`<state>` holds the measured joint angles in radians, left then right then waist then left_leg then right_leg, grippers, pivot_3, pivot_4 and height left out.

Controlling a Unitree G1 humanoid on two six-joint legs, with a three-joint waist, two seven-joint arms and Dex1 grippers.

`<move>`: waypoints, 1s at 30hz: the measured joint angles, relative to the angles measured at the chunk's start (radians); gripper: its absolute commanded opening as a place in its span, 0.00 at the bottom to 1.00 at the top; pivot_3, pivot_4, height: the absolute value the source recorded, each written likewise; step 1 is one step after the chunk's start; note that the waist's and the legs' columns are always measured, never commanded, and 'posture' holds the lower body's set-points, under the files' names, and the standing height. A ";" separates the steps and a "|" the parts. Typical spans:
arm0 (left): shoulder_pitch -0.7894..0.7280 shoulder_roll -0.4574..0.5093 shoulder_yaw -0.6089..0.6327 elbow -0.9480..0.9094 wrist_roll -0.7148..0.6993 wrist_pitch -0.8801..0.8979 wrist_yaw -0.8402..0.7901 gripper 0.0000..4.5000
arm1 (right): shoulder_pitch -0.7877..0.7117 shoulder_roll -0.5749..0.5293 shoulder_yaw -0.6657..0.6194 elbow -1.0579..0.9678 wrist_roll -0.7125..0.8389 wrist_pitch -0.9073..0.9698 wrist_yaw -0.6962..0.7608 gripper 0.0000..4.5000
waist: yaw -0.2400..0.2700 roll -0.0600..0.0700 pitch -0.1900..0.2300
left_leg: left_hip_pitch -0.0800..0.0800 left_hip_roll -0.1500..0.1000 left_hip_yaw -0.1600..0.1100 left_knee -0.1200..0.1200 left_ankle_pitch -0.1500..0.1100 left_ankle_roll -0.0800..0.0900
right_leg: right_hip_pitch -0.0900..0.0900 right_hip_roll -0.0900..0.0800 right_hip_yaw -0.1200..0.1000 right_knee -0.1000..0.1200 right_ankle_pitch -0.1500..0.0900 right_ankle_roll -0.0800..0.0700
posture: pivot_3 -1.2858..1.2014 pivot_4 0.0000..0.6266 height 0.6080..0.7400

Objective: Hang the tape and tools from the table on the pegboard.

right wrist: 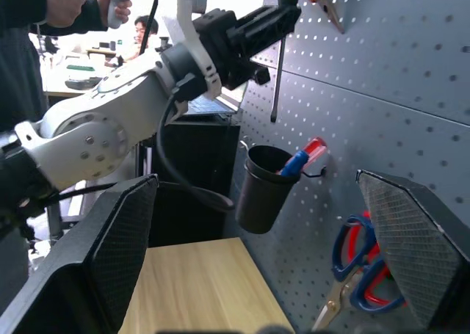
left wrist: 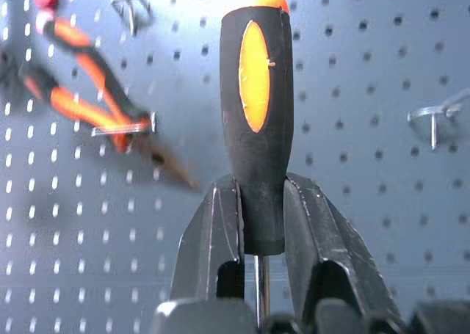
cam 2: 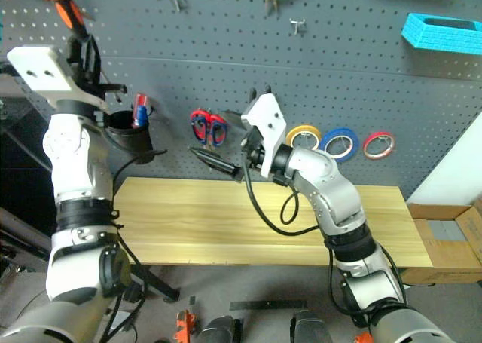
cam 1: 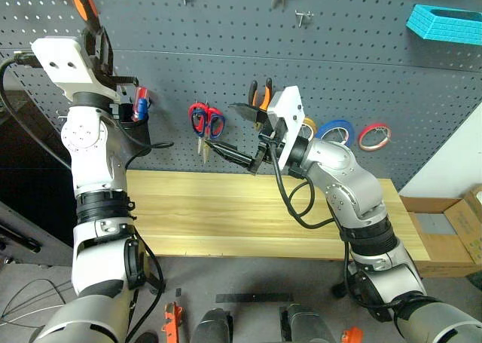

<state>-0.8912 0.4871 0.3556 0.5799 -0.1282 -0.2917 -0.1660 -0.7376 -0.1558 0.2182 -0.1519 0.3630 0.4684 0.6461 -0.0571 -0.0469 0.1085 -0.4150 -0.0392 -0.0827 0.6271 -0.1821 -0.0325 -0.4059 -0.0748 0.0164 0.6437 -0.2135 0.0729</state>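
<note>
My left gripper (left wrist: 261, 194) is shut on the lower end of the screwdriver's orange-and-black handle (left wrist: 257, 106), held high against the pegboard (cam 1: 361, 64) at its upper left. The metal shaft (right wrist: 277, 77) hangs down below the grip. Orange-handled pliers (left wrist: 88, 99) hang on a hook close beside it. My right gripper (cam 1: 226, 153) is open and holds nothing; it points left above the table (cam 1: 211, 215). The blue tape (cam 1: 335, 130) hangs on the pegboard behind my right arm. Another pair of orange-handled pliers (cam 1: 261, 94) hangs just behind the right hand.
Red-and-blue-handled scissors (cam 1: 205, 120) and a black cup (cam 1: 135, 128) hang low on the board. A yellow roll (cam 2: 303, 136) and a red roll (cam 2: 376, 143) flank the blue tape. A teal basket (cam 1: 444, 22) sits at the upper right. A person's hand (right wrist: 66, 0) holds a controller.
</note>
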 measured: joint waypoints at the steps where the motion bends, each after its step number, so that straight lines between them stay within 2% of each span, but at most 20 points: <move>1: -0.007 0.004 0.000 0.034 0.005 -0.017 0.002 0.09 | 0.004 0.000 0.000 -0.004 0.000 0.001 -0.001 1.00 | -0.002 0.000 0.000 | 0.000 0.000 0.000 0.000 0.000 0.000 | 0.000 0.000 0.000 0.000 0.000 0.000 | 0.49 0.02 1.00; 4: -0.021 0.017 -0.004 0.136 0.018 -0.071 0.009 0.09 | 0.023 -0.004 0.000 -0.051 0.004 0.035 -0.017 1.00 | -0.004 0.001 0.000 | 0.000 0.000 0.000 0.000 0.000 0.000 | 0.000 0.000 0.000 0.000 0.000 0.000 | 0.49 0.08 1.00; 8: -0.024 0.020 -0.011 0.179 0.030 -0.088 0.026 0.09 | 0.038 -0.013 0.000 -0.099 0.013 0.079 -0.036 1.00 | -0.004 0.002 0.002 | 0.000 0.000 -0.001 0.000 0.000 0.000 | 0.000 0.000 0.000 0.000 0.000 0.000 | 0.48 0.22 1.00; 10: -0.026 0.033 -0.017 0.164 0.034 -0.091 0.027 0.09 | 0.050 -0.017 -0.004 -0.159 0.024 0.134 -0.061 1.00 | -0.004 0.007 0.019 | -0.001 0.001 -0.001 0.001 0.000 0.001 | 0.000 0.000 0.000 0.000 -0.001 0.002 | 0.48 0.29 1.00; 12: -0.025 0.046 -0.017 0.140 0.035 -0.092 0.033 0.09 | 0.053 -0.019 -0.012 -0.189 0.037 0.162 -0.079 1.00 | -0.003 0.009 0.038 | 0.002 0.001 -0.001 0.001 0.000 0.001 | 0.001 0.000 0.000 0.001 -0.004 0.003 | 0.48 0.32 1.00; 18: -0.010 0.061 -0.017 0.123 0.034 -0.082 0.036 0.09 | 0.080 -0.023 -0.027 -0.246 0.070 0.252 -0.129 1.00 | -0.002 0.014 0.075 | -0.001 0.002 -0.002 0.000 0.000 0.001 | -0.002 0.000 0.000 0.002 -0.002 -0.002 | 0.48 0.37 1.00; 30: -0.009 0.071 -0.045 0.225 0.068 -0.107 0.088 0.09 | 0.091 -0.039 -0.042 -0.316 0.123 0.356 -0.190 1.00 | -0.006 0.011 0.128 | -0.008 0.002 -0.002 0.000 0.000 0.002 | -0.009 0.000 -0.001 0.002 -0.002 -0.003 | 0.46 0.43 1.00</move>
<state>-0.9004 0.5584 0.3107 0.8044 -0.0600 -0.3984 -0.0783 -0.6469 -0.1943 0.1763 -0.4676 0.4857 0.8248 0.4563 -0.0627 -0.0361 0.2369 -0.4232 -0.0367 -0.0848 0.6268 -0.1825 -0.0309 -0.4147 -0.0746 0.0158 0.6456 -0.2156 0.0704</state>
